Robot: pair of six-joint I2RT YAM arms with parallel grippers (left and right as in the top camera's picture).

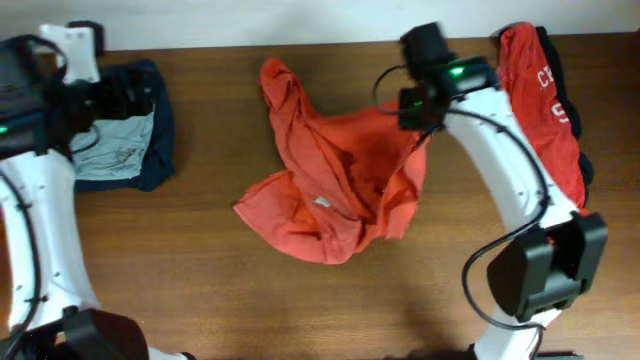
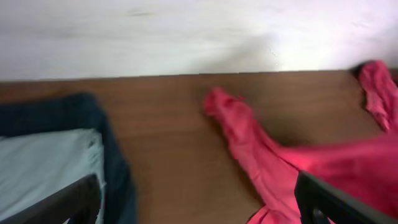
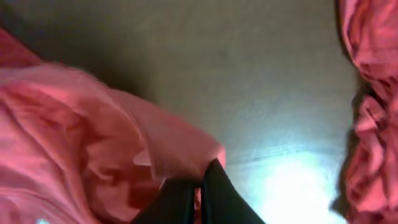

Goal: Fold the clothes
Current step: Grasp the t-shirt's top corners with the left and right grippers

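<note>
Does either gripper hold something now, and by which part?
The right gripper pinches the crumpled red-orange T-shirt by a fold at its edge; left gripper holds nothing.

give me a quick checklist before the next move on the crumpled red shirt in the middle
1. Right claw has hold of the red shirt: ok, shut on a fold at its edge.
2. Left claw free to help: ok, open and holding nothing.
3. Shirt lying flat, ready to fold: not ok, bunched in a heap.
4. Which part the right claw holds, sleeve or hem: cannot tell.
5. Pale and navy stack apart from the shirt: ok, bare table between them.
6. Lettered red pile apart from the shirt: ok, off to the right.
</note>
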